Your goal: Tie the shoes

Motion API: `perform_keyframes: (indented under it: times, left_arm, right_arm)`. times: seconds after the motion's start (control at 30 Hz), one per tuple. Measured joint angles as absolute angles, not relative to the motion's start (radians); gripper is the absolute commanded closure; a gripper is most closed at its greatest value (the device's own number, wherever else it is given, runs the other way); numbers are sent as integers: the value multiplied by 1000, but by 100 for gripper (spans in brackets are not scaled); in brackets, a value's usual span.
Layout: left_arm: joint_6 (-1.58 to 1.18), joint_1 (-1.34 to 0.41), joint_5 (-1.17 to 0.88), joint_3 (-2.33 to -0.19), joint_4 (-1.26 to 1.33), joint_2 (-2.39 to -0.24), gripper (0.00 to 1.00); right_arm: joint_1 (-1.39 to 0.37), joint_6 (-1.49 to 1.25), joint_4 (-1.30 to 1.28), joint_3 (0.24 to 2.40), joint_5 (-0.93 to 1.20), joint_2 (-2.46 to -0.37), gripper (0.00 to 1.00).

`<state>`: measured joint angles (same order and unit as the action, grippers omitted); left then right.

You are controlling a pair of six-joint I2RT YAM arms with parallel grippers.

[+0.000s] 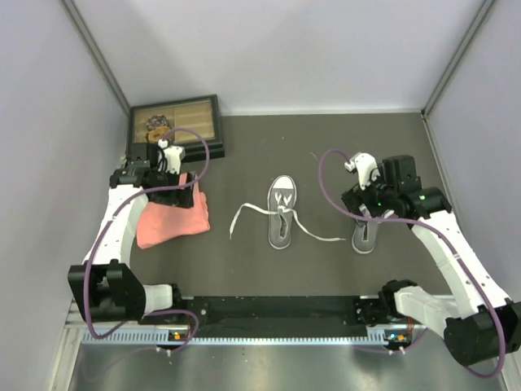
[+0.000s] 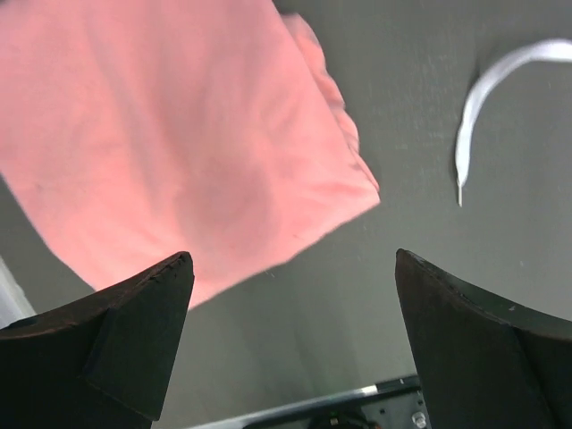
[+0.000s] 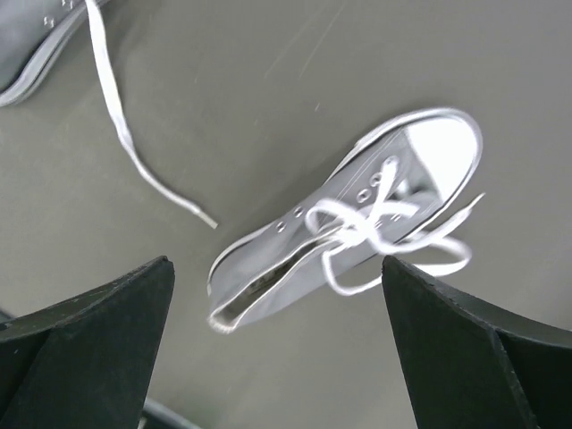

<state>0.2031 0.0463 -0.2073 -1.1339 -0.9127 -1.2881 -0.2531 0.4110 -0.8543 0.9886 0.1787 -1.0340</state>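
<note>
The two grey shoes lie well apart on the dark tabletop (image 1: 326,147). The middle shoe (image 1: 282,213) lies flat near the table's centre. Its white laces (image 3: 114,112) are untied and spread to both sides, one toward the pink cloth and the other toward the right shoe. The right shoe (image 3: 357,223) is partly hidden under the right arm in the overhead view. Its loops of lace (image 3: 375,234) sit loosely over the front, and I cannot tell whether they are knotted.

The right gripper (image 3: 277,268) hovers above this shoe, jaws spread wide with nothing between them.

To the left lies a folded pink cloth (image 2: 179,134), with one lace end (image 2: 465,134) near it but not touching. The left gripper (image 2: 292,268) hangs over the cloth's edge, jaws likewise wide apart and empty.

In the far left corner, a shallow dark-framed box (image 1: 195,122) holds a few small brown and white items (image 1: 157,124), too small to identify.
</note>
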Motion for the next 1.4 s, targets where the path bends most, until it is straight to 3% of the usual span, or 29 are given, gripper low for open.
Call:
perform_keyframes:
  times: [0.23, 0.47, 0.77, 1.07, 1.27, 1.4]
  left_arm:
    - [215, 46, -182, -1134, -750, -1254, 2]
    - [374, 28, -341, -1153, -673, -1283, 2]
    - [546, -234, -358, -1132, -623, -1493, 2]
    - [572, -307, -358, -1131, -580, -1746, 23]
    - [572, -344, -387, -1139, -552, -1797, 36]
    - [576, -356, -404, -1157, -534, -1823, 59]
  right_arm:
    - [-253, 492, -746, 989, 177, -1003, 1]
    - [-253, 532, -681, 989, 217, -1010, 1]
    - [-253, 603, -701, 971, 317, -1131, 1]
    - [-253, 652, -741, 845, 326, -1149, 1]
    - [-253, 695, -750, 785, 323, -1146, 1]
    - [-255, 732, -774, 769, 327, -1142, 1]
